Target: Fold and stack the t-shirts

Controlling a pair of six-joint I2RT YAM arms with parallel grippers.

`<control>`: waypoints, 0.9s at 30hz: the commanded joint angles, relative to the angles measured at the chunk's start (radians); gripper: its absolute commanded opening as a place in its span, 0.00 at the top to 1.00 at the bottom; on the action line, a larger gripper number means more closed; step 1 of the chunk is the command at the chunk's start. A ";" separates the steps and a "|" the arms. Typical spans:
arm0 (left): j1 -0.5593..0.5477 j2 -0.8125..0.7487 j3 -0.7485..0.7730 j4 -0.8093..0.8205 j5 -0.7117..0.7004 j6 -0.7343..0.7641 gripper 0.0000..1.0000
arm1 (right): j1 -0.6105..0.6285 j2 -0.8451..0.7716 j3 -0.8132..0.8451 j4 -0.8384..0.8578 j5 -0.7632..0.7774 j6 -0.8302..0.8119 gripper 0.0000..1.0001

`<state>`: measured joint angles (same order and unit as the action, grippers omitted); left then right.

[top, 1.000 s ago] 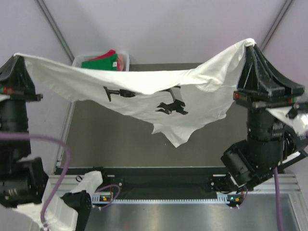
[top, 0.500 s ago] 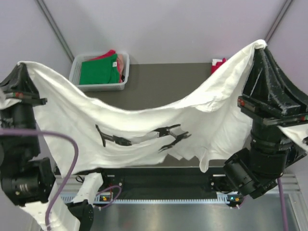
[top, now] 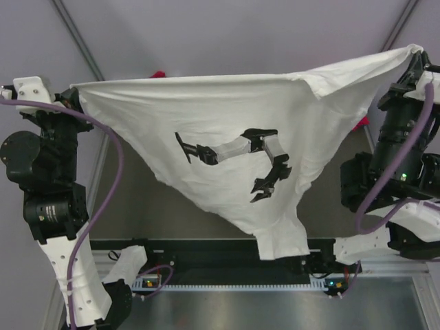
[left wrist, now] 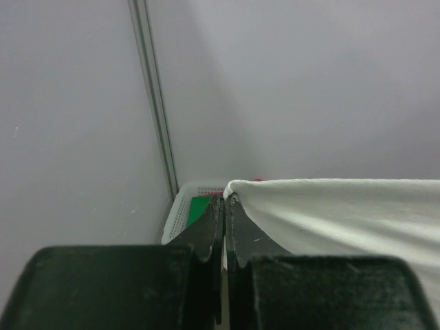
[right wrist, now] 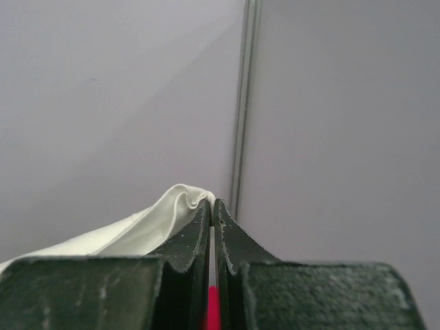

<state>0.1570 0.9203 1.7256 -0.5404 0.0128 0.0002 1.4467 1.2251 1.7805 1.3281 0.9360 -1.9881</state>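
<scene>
The left gripper (left wrist: 225, 201) is up at the left side, its fingers pressed together on one corner of the white t-shirt (top: 227, 117). Past its fingertips, the left wrist view shows a white slatted basket (left wrist: 176, 214) at the far left of the table (top: 137, 206). A green t-shirt (left wrist: 199, 206) lies in the basket, with a sliver of red cloth (left wrist: 258, 179) at its far rim. From above the raised shirt hides the basket, and only a scrap of that red peeks over the shirt's top edge.

The white t-shirt is held in the air above the table, spread wide. Its long axis runs left to right, and the top edge is pulled nearly straight between the two arms, with the right end sitting higher in the top view. Below that edge the cloth narrows to a hanging flap at the near side, right of centre. A black and grey robot-arm print (top: 234, 155) marks the middle, with the claw at its right end pointing down. The cloth is smooth on the left and creased toward the right corner.

The right gripper (right wrist: 212, 205) is closed on that bunched corner. A bit of crimson cloth (top: 361, 124) shows just right of the shirt's edge.
</scene>
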 commanded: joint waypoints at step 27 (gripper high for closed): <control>0.006 0.183 0.267 -0.134 0.033 0.037 1.00 | -0.714 -0.142 0.066 -1.223 0.182 1.226 1.00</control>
<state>0.1516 1.0729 1.8355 -0.6792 0.0910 0.0284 0.7002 1.1828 1.8133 -0.0174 1.0931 -0.6884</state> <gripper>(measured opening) 0.014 0.004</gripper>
